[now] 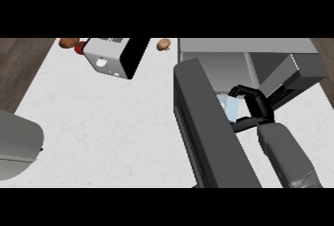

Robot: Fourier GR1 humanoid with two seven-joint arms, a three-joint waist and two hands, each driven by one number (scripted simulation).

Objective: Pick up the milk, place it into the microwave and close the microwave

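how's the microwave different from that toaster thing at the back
The microwave stands open, its dark door swung toward the viewer; the toaster shows no opening. The microwave is far bigger. The right robot hand holds the milk in front of the microwave; nothing touches the toaster. Both are grey and sit on the counter.

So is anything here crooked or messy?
The toaster sits askew at the counter's back. Nothing is spilled. The right hand holds the milk in front of the microwave, door open.

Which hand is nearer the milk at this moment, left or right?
Right. The right hand is curled round the milk in front of the open microwave. The left hand shows nowhere in the head view.
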